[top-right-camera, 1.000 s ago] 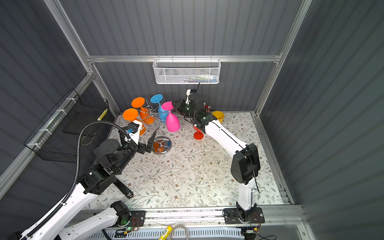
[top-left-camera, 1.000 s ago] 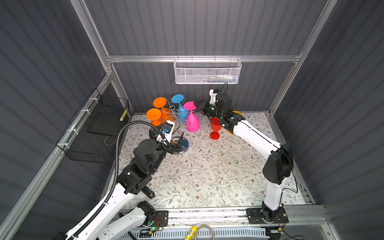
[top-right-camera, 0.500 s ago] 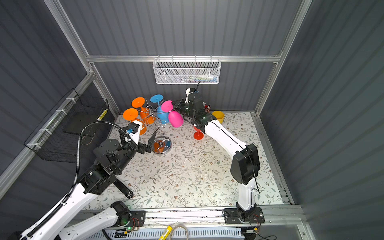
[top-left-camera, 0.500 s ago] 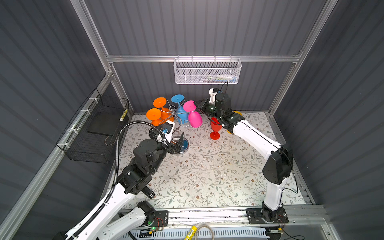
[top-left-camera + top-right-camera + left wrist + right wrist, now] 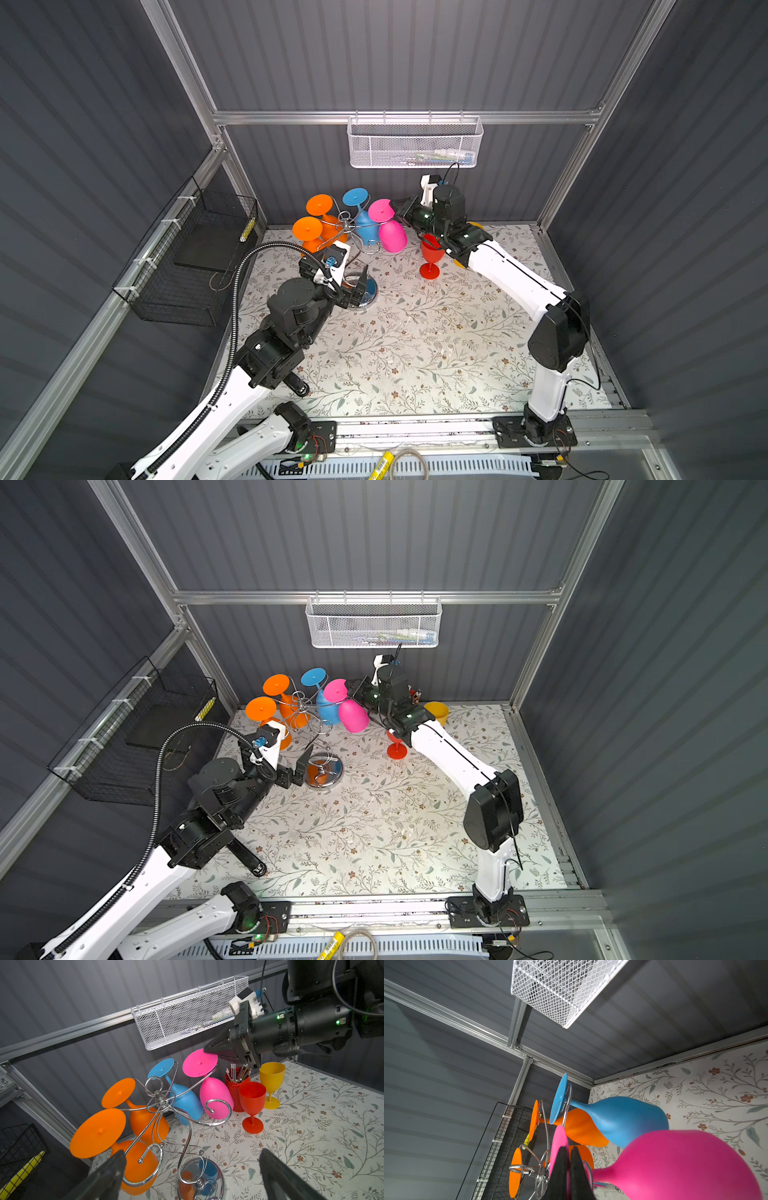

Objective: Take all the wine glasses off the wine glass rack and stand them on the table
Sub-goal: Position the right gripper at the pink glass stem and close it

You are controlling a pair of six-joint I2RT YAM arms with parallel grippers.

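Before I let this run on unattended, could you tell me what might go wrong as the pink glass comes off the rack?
The right jaws pinch the pink wine glass only at its foot's edge; it may slip. The left jaws stand open beside the wine glass rack, not clamping it; a snagged pull might tip it. The red glass stands close by the right arm and could get knocked.
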